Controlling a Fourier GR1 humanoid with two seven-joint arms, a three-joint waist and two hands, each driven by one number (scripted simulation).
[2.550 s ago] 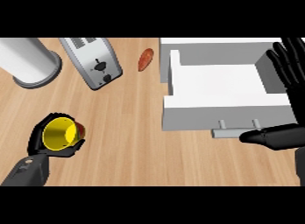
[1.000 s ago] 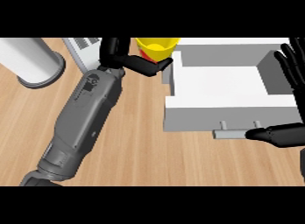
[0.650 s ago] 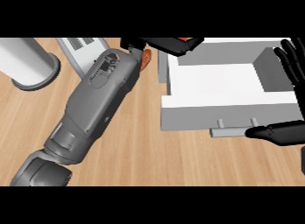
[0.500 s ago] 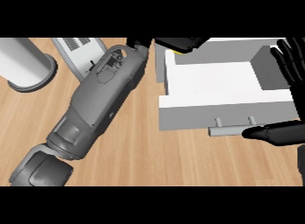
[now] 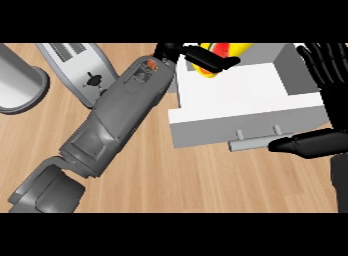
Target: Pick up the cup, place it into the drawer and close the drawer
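Note:
The yellow cup (image 5: 225,56) with red print on its outside shows at the top of the view, over the back of the open white drawer (image 5: 243,92). My left hand (image 5: 195,54) is opening at the cup, only its black thumb crossing in front and leaving much of it in view. The left forearm (image 5: 118,117) stretches diagonally from the lower left up to the drawer. My right hand (image 5: 332,85) stays open at the drawer's right side, fingers straight up, with its thumb (image 5: 310,144) lying next to the grey drawer handle (image 5: 254,144).
A silver toaster (image 5: 81,70) lies on the wooden counter left of the drawer. A grey cylinder (image 5: 11,87) stands at the far left. A small orange thing (image 5: 152,64) peeks out by the left wrist.
The left hand took the cup from the lower left of the counter up and right; it is now opening at the cup over the drawer's back. The right hand has stayed in place.

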